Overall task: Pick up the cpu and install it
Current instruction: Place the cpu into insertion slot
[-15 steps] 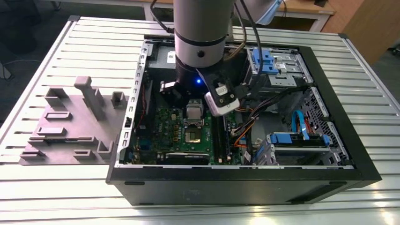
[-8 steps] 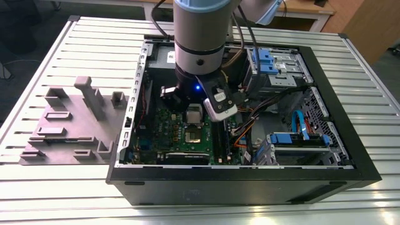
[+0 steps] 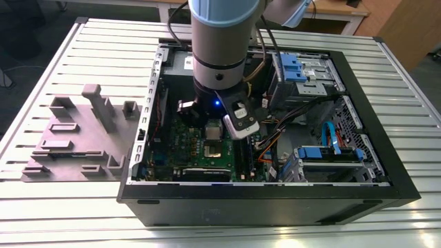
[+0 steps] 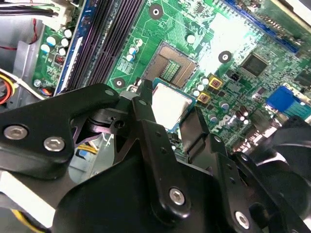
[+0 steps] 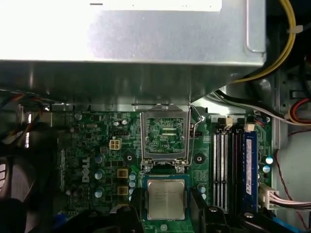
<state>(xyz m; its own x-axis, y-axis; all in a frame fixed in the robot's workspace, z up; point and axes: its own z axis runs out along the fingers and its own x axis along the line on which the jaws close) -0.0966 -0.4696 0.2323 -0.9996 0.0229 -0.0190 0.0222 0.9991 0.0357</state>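
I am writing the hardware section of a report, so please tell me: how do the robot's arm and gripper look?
The arm is a thick silver-grey tube with pale blue joint caps and a dark ring. A black cable runs beside it, and a small blue light glows at the wrist. The gripper is matte black, made of angular linked plates with silver screw heads.

The desk (image 3: 62, 206) is a pale metal top of long parallel slats. A black computer case (image 3: 262, 211) lies on its side, open, over the desk's middle and reaches toward the edge at the exterior view's right. Just beside it, nearer the opposite edge, sits a grey moulded fixture tray (image 3: 76, 142).
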